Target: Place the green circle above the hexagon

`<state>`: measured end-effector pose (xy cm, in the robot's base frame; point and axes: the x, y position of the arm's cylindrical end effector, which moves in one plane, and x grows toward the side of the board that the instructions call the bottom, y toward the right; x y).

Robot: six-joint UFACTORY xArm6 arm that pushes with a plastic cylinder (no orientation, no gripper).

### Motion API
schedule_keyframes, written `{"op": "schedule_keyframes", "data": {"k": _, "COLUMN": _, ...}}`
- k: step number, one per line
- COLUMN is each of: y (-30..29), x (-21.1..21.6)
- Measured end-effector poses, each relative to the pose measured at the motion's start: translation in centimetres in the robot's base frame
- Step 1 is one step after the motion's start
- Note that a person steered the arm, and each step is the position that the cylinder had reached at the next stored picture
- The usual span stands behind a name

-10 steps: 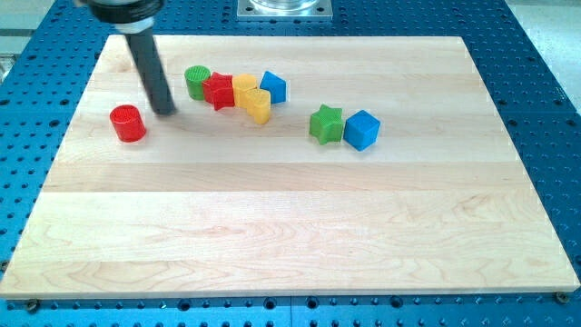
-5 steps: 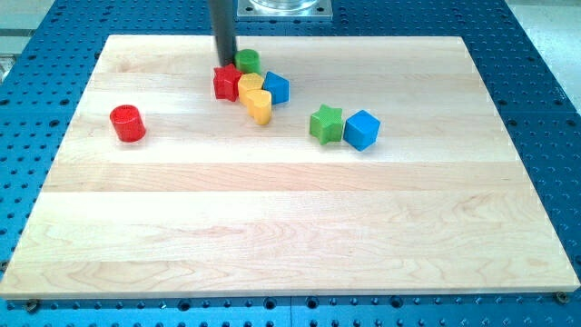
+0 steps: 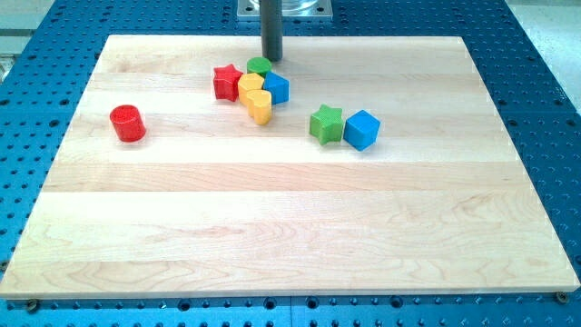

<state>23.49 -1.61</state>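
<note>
One small correction remains, I judge: the green circle already sits at the top of the cluster on the worktop, touching a yellow block and a blue block. That yellow block is the hexagon. Any further nudge should be short and slow, made from the view's top-right, so the neighbours and the red star stay put. My tip stands just beside the circle's upper right edge. The rod has nothing to open or close.
</note>
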Motion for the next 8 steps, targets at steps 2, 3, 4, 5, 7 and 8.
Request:
{"op": "schedule_keyframes", "data": {"k": 2, "y": 0.0, "x": 0.9}}
{"op": "schedule_keyframes", "data": {"k": 3, "y": 0.0, "x": 2.8}}
{"op": "schedule_keyframes", "data": {"k": 4, "y": -0.2, "x": 2.9}}
{"op": "schedule_keyframes", "data": {"k": 5, "y": -0.6, "x": 3.3}}
{"op": "schedule_keyframes", "data": {"k": 7, "y": 7.2, "x": 2.4}}
{"op": "schedule_keyframes", "data": {"k": 8, "y": 14.7, "x": 8.0}}
